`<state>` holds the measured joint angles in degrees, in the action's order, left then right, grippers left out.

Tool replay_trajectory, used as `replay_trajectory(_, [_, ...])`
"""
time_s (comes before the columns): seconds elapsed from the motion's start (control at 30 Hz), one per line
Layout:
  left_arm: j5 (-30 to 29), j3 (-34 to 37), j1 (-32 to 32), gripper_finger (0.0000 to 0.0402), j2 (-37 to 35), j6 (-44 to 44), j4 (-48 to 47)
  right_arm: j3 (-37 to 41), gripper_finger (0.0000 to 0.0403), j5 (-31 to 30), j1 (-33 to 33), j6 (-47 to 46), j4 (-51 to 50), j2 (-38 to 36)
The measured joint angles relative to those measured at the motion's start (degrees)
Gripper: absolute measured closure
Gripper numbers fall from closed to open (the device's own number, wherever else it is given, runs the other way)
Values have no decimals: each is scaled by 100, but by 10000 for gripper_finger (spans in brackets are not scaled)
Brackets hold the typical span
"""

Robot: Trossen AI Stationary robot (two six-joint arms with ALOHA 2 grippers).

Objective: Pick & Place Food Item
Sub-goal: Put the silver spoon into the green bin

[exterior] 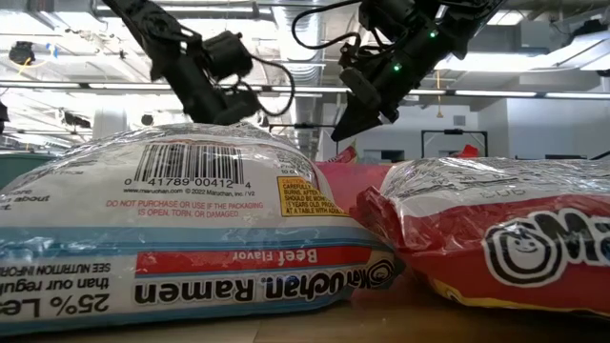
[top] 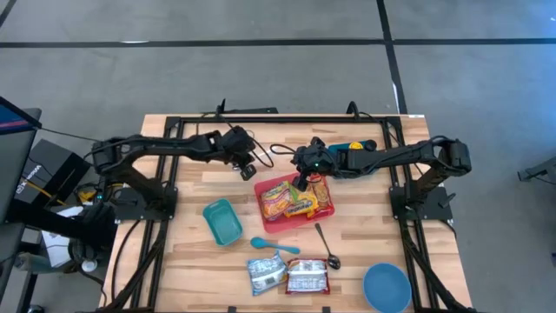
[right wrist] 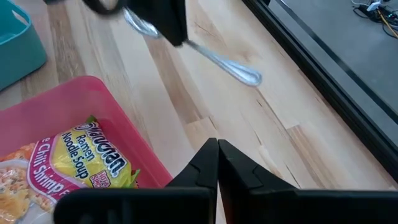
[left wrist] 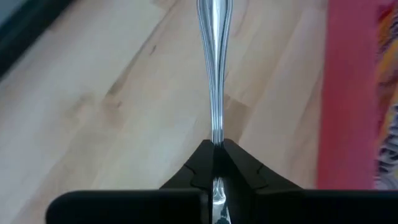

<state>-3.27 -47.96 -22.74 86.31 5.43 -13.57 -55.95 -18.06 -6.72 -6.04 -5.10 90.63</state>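
Note:
Several ramen packets lie in a red tray at mid-table, and one yellow packet shows in the right wrist view. Left of the tray's far corner, my left gripper is shut on a silver piece of cutlery. My right gripper hangs shut over the tray's far edge and touches nothing. Two more ramen packets lie flat near the table's near edge. My left gripper pinches the cutlery's thin shaft between its two fingers, which lie across it. The fingers slant down from the table's left. Its long handle runs on past the fingertips to a free end over the wood. Whether that end touches the table I cannot tell.
A teal container stands left of the tray, with a blue spoon and a metal spoon nearer the front. A blue bowl sits at the near right corner. Bare wood lies left of the teal container.

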Motion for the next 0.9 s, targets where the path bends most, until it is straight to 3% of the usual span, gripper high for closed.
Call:
replay_trajectory(0.4, [-15,2,59,394,-983,-41,-867,1,402,0,0,1,0,0])
replay_trajectory(0.9, [28,-4,392,394,-1416,-514,-1537,1,402,2,33,2,-2,0])
